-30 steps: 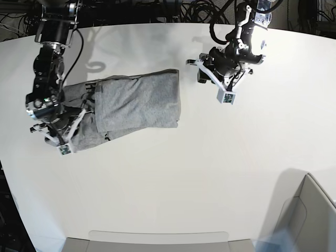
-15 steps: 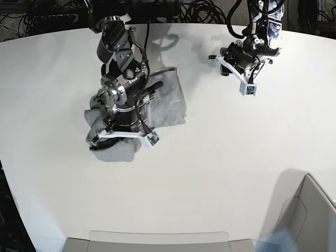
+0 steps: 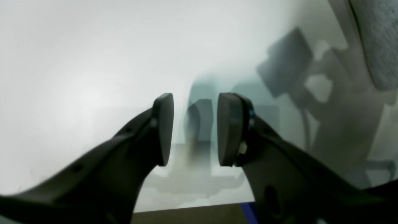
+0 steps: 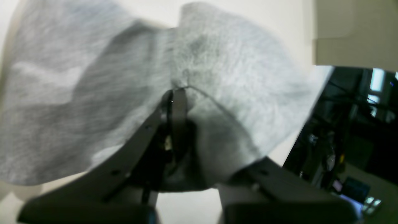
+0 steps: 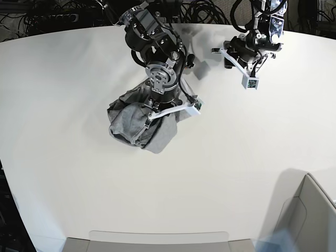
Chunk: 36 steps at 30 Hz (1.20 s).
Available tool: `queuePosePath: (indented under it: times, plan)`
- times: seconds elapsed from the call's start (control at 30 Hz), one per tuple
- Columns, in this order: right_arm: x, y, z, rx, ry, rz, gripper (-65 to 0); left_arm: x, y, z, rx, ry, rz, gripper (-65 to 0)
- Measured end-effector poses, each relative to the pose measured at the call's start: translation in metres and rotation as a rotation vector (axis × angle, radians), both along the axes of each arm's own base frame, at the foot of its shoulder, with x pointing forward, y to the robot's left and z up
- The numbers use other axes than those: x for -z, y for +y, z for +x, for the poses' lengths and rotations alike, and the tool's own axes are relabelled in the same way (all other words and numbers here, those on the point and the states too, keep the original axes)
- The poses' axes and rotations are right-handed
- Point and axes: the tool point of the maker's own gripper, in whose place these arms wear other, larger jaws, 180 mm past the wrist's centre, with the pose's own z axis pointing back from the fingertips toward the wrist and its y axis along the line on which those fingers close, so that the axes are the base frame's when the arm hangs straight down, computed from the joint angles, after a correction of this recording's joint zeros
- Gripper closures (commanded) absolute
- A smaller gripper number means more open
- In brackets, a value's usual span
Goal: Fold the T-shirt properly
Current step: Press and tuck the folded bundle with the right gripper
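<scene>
The heather-grey T-shirt (image 5: 137, 126) is gathered into a bunched heap near the middle of the white table (image 5: 236, 173). My right gripper (image 4: 177, 93) is shut on a fold of its cloth, which drapes over one finger. In the base view that gripper (image 5: 157, 106) stands over the heap's upper right part and lifts the cloth there. My left gripper (image 3: 194, 124) is open with nothing between its pads, raised over bare table. In the base view it (image 5: 229, 59) hovers at the back right, clear of the shirt. A corner of the T-shirt (image 3: 381, 40) shows at that wrist view's top right.
A grey bin (image 5: 310, 215) stands at the front right corner. Dark cables and equipment (image 5: 79, 13) run along the table's far edge. A light panel (image 5: 157, 241) lies at the front edge.
My right arm has swung from the far left to the table's middle, dragging the shirt's left part over and bunching the spread cloth. My left arm has drawn back toward the far right.
</scene>
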Motion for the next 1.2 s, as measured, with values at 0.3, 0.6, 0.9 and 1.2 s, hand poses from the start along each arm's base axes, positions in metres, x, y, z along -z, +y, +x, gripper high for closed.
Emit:
queuePosePath:
  times: [0.3,0.6,0.9,1.2]
  plan:
    - [0.024,0.031,-0.025,-0.059,0.034,-0.011,-18.9,0.004,0.003,0.001,-0.004,0.008,0.005,-22.6]
    - [-0.007,0.058,-0.041,-0.146,-0.031,0.056,-31.7,0.016,0.007,-0.005,-0.014,0.047,0.013,-22.6]
    - [-0.1,0.055,-0.031,-0.106,-0.283,0.216,-30.8,0.023,0.013,0.005,-0.03,0.048,0.022,-22.6]
    - [-0.087,-0.033,-0.002,0.178,-0.263,0.142,-24.2,0.024,0.014,0.006,-0.032,0.044,0.022,-22.6]
